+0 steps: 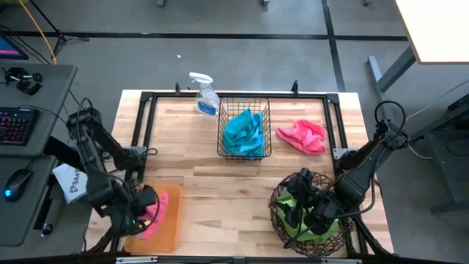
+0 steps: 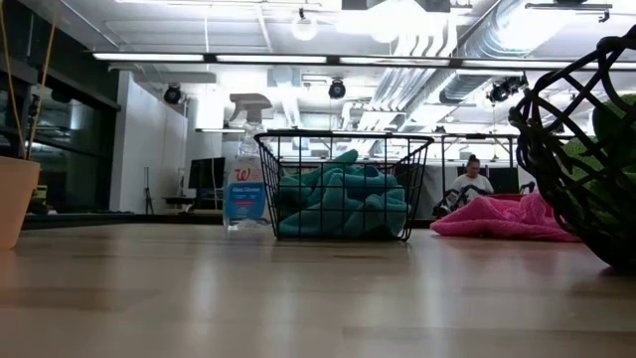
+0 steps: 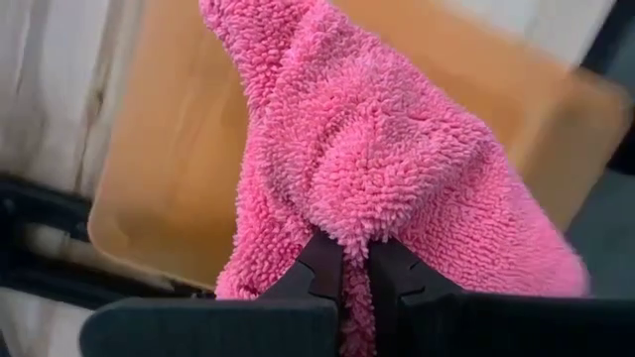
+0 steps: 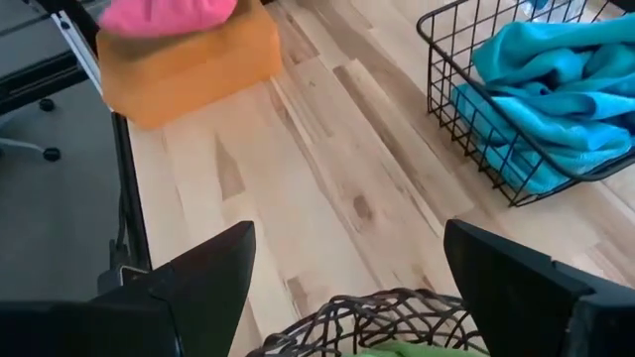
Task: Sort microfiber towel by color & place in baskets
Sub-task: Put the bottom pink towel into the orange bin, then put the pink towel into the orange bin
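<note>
My left gripper (image 1: 146,211) hangs over the orange tray (image 1: 170,233) at the table's near left corner, shut on a pink towel (image 3: 367,149). My right gripper (image 4: 347,268) stands open above the round woven basket (image 1: 282,220) at the near right; a green towel (image 1: 322,231) lies in that basket. Teal towels (image 1: 244,132) fill the black wire basket (image 1: 266,121) at the far middle. Another pink towel (image 1: 302,136) lies bunched on the table right of the wire basket. My left gripper pinches a bunched fold of the pink towel (image 3: 355,246) between its two fingertips, coming from above and pointing down. The towel hangs below the fingers over the orange tray (image 3: 169,188). Whether its lower end rests on the tray, I cannot tell.
A clear spray bottle (image 1: 205,95) stands at the far edge, left of the wire basket. Bare wood lies in the table's middle (image 1: 220,183). A black frame runs round the table's edge (image 1: 139,125). A desk with a keyboard and a mouse stands off the table's left side.
</note>
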Tool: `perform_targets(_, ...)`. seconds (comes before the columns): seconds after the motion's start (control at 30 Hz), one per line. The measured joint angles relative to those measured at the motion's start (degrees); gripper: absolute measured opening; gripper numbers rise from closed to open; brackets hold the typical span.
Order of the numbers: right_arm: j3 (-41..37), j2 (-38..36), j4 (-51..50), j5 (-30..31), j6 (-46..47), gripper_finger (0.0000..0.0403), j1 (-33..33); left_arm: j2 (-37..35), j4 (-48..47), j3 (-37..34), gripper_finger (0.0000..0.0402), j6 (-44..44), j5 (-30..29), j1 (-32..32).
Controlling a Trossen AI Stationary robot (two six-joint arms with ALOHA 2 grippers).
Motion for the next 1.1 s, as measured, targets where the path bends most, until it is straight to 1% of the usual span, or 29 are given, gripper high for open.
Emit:
perform_targets(0.2,0.00,0.00,0.24,1.26,0.52,0.0323,-0.86,3.18,4.47,-4.90,0.0006,-0.77,2.68,0.27)
perform_targets(0.3,0.00,0.00,0.84,1.12,0.52,0.0323,-1.45,4.65,4.89,-6.64,0.0020,0.43,6.13,1.24)
perform_targets(0.4,0.00,0.00,1.45,0.97,0.47,0.0323,-2.09,5.73,4.90,-6.92,0.0042,4.03,8.96,2.82)
perform_targets(0.53,0.00,0.00,1.51,0.58,1.37,0.0323,-3.22,5.78,5.24,-6.91,0.0089,8.73,11.59,5.57)
perform_targets(0.7,0.00,0.02,-0.24,-5.49,8.19,0.0323,-6.39,5.10,6.44,-6.89,0.0165,13.78,17.90,10.16)
perform_targets(0.83,0.00,0.02,-2.77,-7.70,8.76,0.0323,-9.20,3.74,9.14,-6.30,0.0216,18.86,21.64,14.04)
perform_targets(0.9,0.02,0.00,-7.00,-8.17,10.80,0.0323,-11.15,3.02,9.50,-4.51,0.0234,21.75,20.98,15.85)
perform_targets(0.97,0.04,0.01,-15.36,-7.50,15.14,0.0323,-13.73,2.12,9.53,-2.31,0.0243,24.45,17.47,17.52)
perform_targets(1.03,0.04,0.02,-25.29,-6.96,18.70,0.0323,-17.08,1.09,9.30,-0.24,0.0247,26.20,11.38,18.75)
perform_targets(1.1,0.03,-0.38,-32.09,-6.41,19.63,0.0320,-20.66,-0.47,9.29,1.18,0.0247,26.40,4.29,19.57)
